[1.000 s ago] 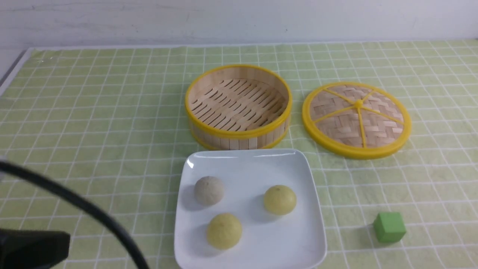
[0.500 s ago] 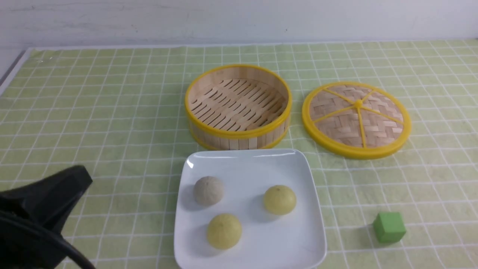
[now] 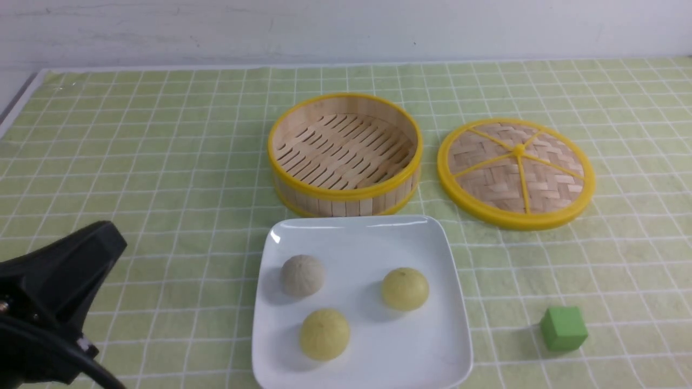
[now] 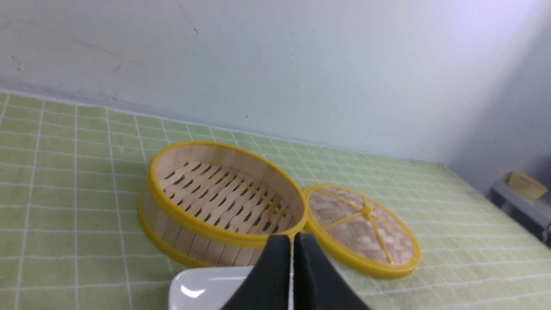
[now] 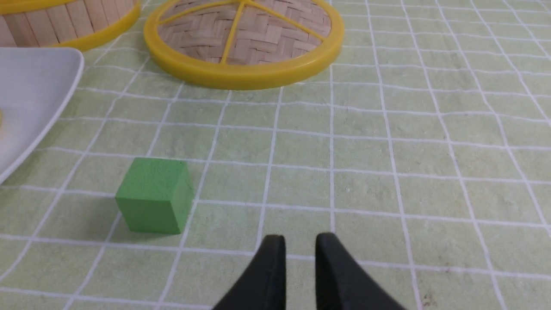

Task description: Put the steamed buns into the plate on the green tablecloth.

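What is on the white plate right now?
Three buns sit on the plate: two pale yellow buns and one greyish-white bun. The plate's surface directly beneath each is covered, so unseen.

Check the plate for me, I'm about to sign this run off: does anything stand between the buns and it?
Nothing visible does: all three steamed buns already rest directly on the plate, and the green cube sits outside it, to the right.
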Action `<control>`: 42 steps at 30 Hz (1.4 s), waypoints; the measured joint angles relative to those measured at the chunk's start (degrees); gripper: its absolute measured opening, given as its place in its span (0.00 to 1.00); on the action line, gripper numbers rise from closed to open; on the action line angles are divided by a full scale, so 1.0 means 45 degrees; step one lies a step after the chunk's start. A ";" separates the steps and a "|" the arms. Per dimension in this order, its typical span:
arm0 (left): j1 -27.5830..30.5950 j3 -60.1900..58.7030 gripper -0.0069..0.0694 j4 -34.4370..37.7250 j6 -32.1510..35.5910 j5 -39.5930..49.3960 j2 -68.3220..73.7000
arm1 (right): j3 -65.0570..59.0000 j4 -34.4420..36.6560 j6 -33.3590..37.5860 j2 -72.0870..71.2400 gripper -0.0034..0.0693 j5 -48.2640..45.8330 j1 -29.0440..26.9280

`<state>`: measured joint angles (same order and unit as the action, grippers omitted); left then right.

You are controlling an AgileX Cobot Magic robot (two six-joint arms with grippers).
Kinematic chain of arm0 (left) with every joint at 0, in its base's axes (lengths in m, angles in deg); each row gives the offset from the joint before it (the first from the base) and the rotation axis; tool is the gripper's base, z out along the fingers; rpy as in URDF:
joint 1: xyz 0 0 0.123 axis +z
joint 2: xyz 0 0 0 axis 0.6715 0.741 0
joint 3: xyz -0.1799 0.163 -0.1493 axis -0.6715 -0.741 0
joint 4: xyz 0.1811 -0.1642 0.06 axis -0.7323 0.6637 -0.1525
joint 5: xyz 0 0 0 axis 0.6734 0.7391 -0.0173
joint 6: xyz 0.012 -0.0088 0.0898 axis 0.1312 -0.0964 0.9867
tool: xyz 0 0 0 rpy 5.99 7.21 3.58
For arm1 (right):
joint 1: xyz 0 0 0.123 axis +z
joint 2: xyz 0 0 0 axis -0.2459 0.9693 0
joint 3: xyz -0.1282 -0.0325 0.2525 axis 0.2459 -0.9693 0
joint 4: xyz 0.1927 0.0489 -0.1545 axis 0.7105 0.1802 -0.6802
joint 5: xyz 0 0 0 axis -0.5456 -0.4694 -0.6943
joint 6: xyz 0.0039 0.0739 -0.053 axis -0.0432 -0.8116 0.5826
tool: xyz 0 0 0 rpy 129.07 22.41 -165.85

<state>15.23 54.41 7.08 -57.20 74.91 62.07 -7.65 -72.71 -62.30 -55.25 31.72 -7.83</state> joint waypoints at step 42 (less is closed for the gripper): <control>0.5346 -0.4517 0.20 -0.3725 0.0650 0.4044 -0.5186 | 0.0000 0.0000 0.0024 0.0000 0.31 -0.0013 0.0000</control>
<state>39.28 34.09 -9.68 -54.27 93.10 38.74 -7.65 -72.71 -62.19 -55.25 31.67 -7.83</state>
